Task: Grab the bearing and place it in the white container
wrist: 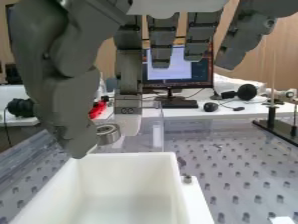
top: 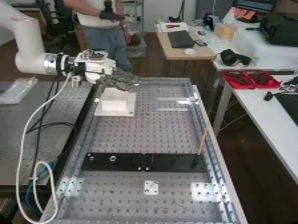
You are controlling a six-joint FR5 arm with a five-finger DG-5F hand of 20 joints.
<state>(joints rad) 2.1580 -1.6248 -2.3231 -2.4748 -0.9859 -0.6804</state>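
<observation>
1. Lies flat on the perforated bench (top: 126, 135), near its near end: to be seen in the high view as a small white plate (top: 151, 187).
2. Stretches just beyond as a black strip (top: 174, 162), laid crosswise, bearing a thin rod (top: 202, 140) at the end toward the high view's right.
3. Stands farther along the bench as the white container (wrist: 126, 172), open at the top, set on a white base (top: 125, 112).
4. Hangs above the container as the hand (top: 121, 80), carried by the white arm (top: 29, 45) from the high view's left. Grips the bearing (wrist: 108, 134) between thumb and a finger, above the container and near its rim in the wrist view. Is not yet placed inside.
5. Rests past the bench, on a white table (top: 267, 114), as a red tray (top: 230, 77).
6. Sits farther back as dark headphones (top: 233, 58); stands upright near them, in the wrist view, as a monitor (wrist: 198, 75).
</observation>
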